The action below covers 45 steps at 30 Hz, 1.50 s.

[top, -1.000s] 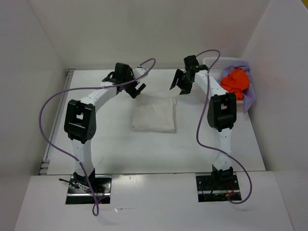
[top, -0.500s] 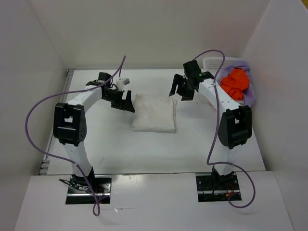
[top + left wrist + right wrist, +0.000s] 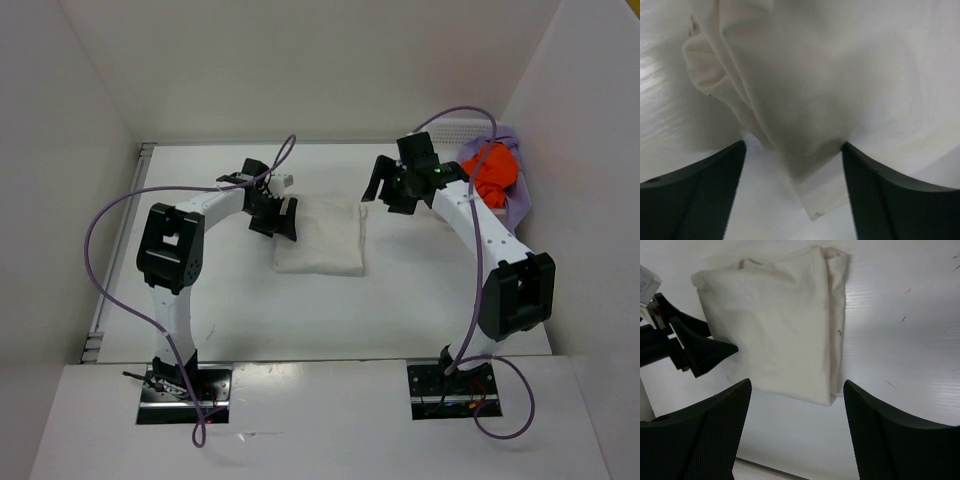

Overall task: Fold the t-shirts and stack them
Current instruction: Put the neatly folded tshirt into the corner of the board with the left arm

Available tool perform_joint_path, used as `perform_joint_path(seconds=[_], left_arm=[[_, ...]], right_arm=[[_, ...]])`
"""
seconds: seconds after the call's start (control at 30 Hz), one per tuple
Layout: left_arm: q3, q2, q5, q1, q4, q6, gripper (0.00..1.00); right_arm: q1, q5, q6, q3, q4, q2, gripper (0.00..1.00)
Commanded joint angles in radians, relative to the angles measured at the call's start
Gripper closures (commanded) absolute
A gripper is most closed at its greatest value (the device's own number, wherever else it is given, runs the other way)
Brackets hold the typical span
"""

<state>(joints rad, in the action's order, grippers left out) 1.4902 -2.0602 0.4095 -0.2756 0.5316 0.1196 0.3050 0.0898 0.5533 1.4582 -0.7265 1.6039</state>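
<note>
Lavender t-shirt (image 3: pixel 520 208) half hidden, under orange t-shirt (image 3: pixel 490 170)

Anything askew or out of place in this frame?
Nothing damaged. The cream t-shirt lies folded but with one uneven, bunched edge; the orange t-shirt sits crumpled in the basket and the lavender t-shirt hangs over its rim.

Left arm bent inward; left end effector (image 3: pixel 275 221) low, jaws wide apart. Right arm stretched forward; right end effector (image 3: pixel 392 190) higher, jaws spread.
</note>
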Motion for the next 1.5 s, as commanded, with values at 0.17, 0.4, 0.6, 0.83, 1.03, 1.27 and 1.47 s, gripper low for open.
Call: perform_joint_path(seconds=[0.17, 0.4, 0.6, 0.83, 1.03, 1.27, 1.47], left_arm=[[-0.008, -0.069, -0.080, -0.013, 0.008, 0.006, 0.63], [0.015, -0.035, -0.049, -0.013, -0.021, -0.004, 1.00], [0.097, -0.017, -0.141, 0.076, -0.030, -0.066, 1.00], [0.140, -0.017, -0.376, 0.235, -0.085, -0.247, 1.00], [0.271, -0.118, -0.501, 0.394, -0.126, -0.337, 1.00], [0.591, -0.340, -0.592, 0.533, -0.136, -0.428, 1.00], [0.977, -0.575, -0.627, 0.579, -0.007, -0.434, 1.00]], right_arm=[[-0.004, -0.076, 0.023, 0.057, -0.004, -0.119, 0.22], [-0.004, -0.111, 0.023, 0.099, -0.024, -0.110, 0.23], [-0.004, -0.133, 0.004, 0.134, -0.056, -0.081, 0.23], [-0.004, -0.153, -0.006, 0.191, -0.074, -0.038, 0.23], [-0.004, -0.171, -0.024, 0.272, -0.111, 0.016, 0.23], [-0.004, -0.191, -0.033, 0.376, -0.211, 0.125, 0.23], [0.016, -0.223, -0.033, 0.510, -0.283, 0.214, 0.23]])
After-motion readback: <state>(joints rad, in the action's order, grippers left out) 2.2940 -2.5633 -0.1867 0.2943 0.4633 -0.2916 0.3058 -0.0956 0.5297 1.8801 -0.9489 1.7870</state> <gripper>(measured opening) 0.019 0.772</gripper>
